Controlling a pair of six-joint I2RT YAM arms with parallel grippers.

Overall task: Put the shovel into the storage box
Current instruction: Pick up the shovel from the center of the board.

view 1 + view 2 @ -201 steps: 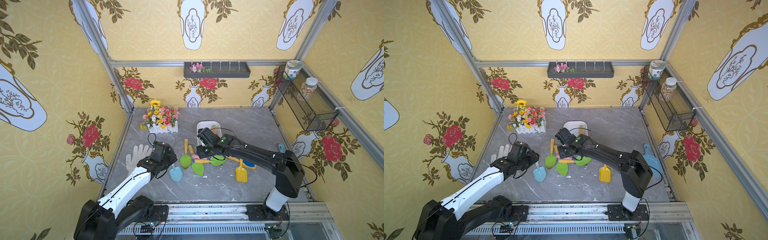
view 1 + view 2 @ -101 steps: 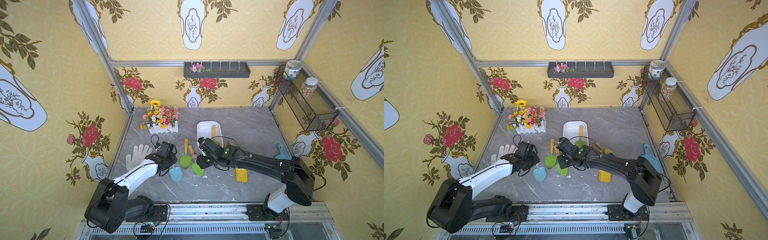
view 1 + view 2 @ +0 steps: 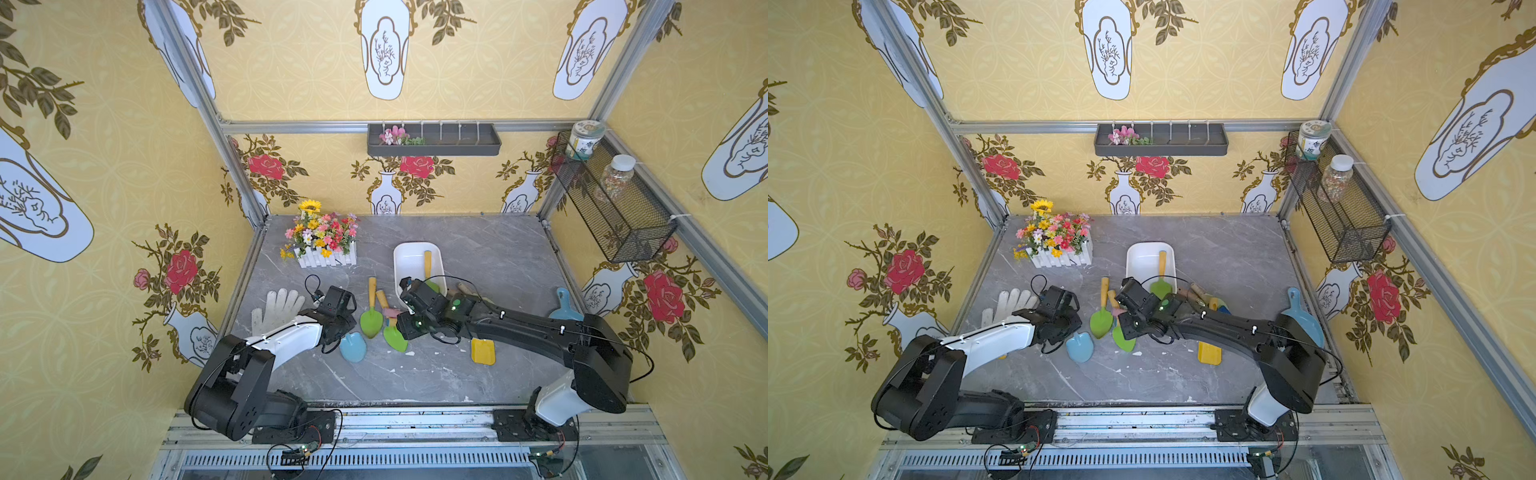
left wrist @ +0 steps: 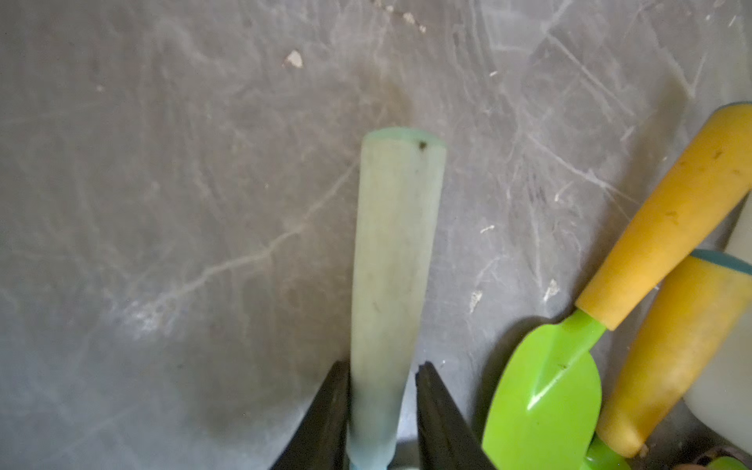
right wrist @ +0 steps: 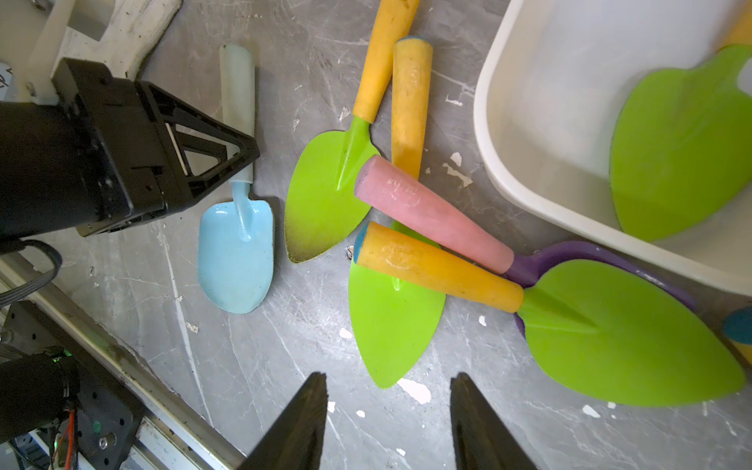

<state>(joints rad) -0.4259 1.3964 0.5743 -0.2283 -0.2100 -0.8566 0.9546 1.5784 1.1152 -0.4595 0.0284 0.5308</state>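
Observation:
A blue shovel point(image 3: 353, 347) point(image 3: 1079, 347) with a pale mint handle point(image 4: 392, 252) lies flat on the grey table. My left gripper point(image 4: 382, 364) point(image 3: 338, 328) stands astride that handle. One finger touches it and a thin gap shows at the other. The white storage box point(image 3: 399, 257) point(image 3: 1131, 257) point(image 5: 529, 101) stands behind the pile, with a green shovel point(image 3: 428, 270) point(image 5: 683, 142) lying inside. My right gripper point(image 5: 388, 376) point(image 3: 405, 328) hangs open and empty above the table, at the tip of a green shovel point(image 5: 392, 325).
More shovels lie crossed beside the box: green ones point(image 3: 371, 320), a pink-handled purple one point(image 5: 431, 215) and a yellow one point(image 3: 483, 351). A white glove point(image 3: 276, 309) lies left, a flower planter point(image 3: 322, 241) at the back left and a blue scoop point(image 3: 563, 309) right.
My left gripper's jaws have narrowed round the blue shovel's handle. My right arm has drawn back from over the box toward the front, and the box now shows.

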